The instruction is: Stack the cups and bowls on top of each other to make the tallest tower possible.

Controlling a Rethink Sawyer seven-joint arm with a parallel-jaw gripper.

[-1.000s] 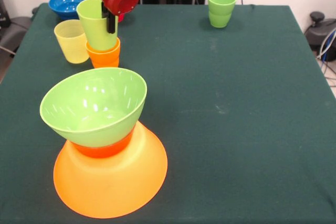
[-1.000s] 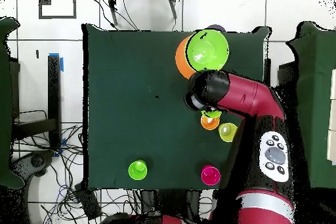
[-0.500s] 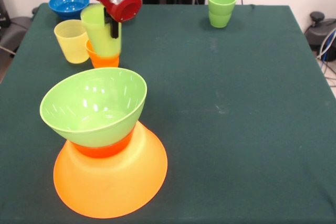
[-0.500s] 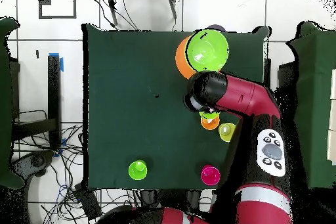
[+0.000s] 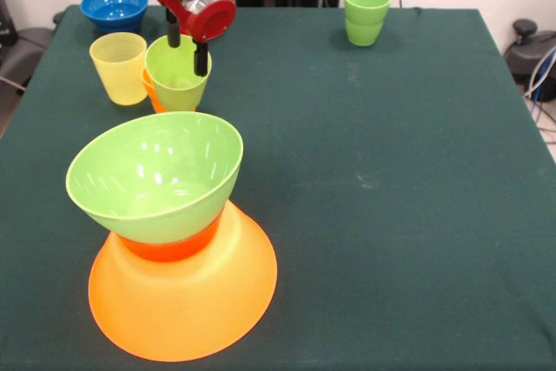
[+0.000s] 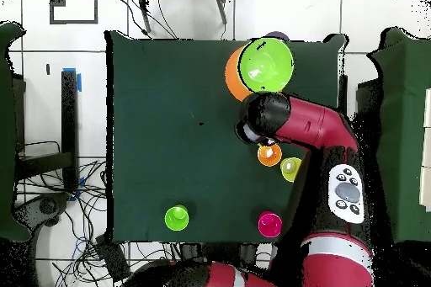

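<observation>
My gripper [image 5: 188, 49] is open just above a lime green cup [image 5: 178, 76], one finger at its far rim and one at its right rim. That cup is in front of an orange cup [image 5: 149, 91] [image 6: 269, 155], with a yellow cup [image 5: 119, 67] [image 6: 291, 168] to its left. The tower stands near the front: a wide orange bowl [image 5: 182, 301] upside down, a small orange-red bowl [image 5: 169, 248] on it, and a lime green bowl [image 5: 156, 175] [image 6: 266, 63] upright on top. In the overhead view the arm hides the gripper.
A blue bowl [image 5: 113, 6] sits at the far left corner. One green cup stands at the far right. A pink cup [image 6: 269, 223] shows near the table edge in the overhead view.
The lime green cup has gone down in front of the orange cup. The gripper has let go of it and its fingers have spread.
</observation>
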